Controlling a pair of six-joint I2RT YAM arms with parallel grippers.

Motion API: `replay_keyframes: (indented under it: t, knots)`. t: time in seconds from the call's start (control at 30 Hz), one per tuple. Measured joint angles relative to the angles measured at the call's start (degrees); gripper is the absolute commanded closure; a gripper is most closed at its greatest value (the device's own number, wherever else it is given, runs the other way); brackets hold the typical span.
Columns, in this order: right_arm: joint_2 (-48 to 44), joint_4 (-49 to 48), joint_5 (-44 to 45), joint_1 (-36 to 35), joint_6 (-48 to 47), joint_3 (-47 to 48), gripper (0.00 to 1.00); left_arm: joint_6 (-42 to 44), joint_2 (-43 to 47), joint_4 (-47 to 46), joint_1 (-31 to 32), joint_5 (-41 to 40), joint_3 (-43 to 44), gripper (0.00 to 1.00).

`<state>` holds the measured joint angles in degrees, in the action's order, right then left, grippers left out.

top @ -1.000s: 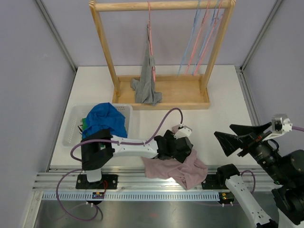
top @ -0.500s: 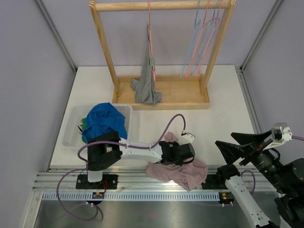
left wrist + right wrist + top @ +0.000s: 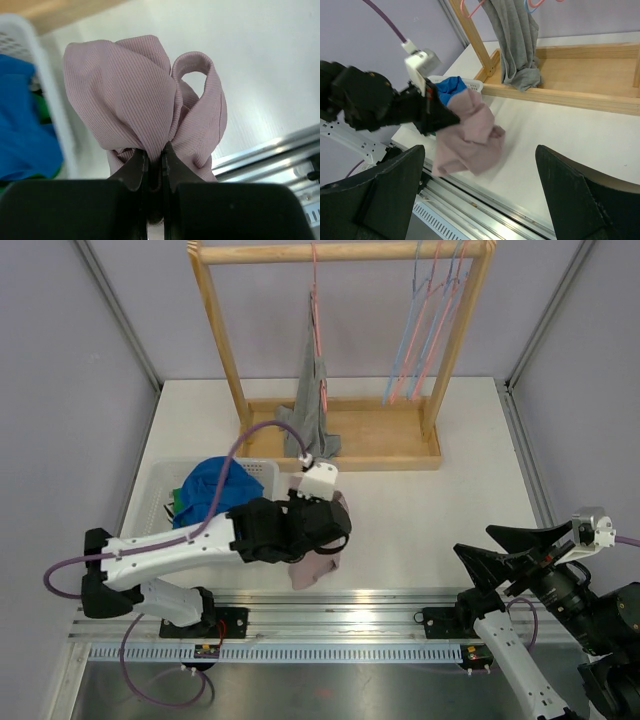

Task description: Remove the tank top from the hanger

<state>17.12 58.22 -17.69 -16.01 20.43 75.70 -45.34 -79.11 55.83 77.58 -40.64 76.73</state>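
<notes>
My left gripper is shut on a bunch of a pink ribbed tank top, whose strap loop shows at the top. In the top view the left gripper holds this tank top above the table's front, right of the basket, with its tail hanging down. The right wrist view shows the same bundle off the table. A grey garment still hangs on a pink hanger on the rack. My right gripper stands open and empty at the front right.
A wooden rack stands at the back, with several empty blue and pink hangers at its right end. A white basket at the left holds blue cloth and something green. A metal rail runs along the near edge.
The left gripper shut on the pink tank top lying at the table's front, lifted it and carried it left toward the basket. The right arm sank slightly and stayed open.
</notes>
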Motion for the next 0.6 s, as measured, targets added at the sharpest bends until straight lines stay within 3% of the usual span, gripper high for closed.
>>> replay_keyframes:
  t: [0.13, 0.33, 0.6]
  knots:
    - [0.0, 0.0, 0.0, 0.0, 0.0, 0.0, 0.00, 0.0, 6.8, 7.6, -5.2, -3.5, 2.8, 1.00]
    - [0.0, -0.1, 0.0, 0.0, 0.0, 0.0, 0.01, 5.0, 16.5, 12.6, -20.3, -4.8, 6.4, 1.00]
    - [0.0, -3.0, -1.9, 0.0, 0.7, -1.7, 0.01, 14.3, 20.8, 11.3, -51.0, -0.4, 8.5, 1.00]
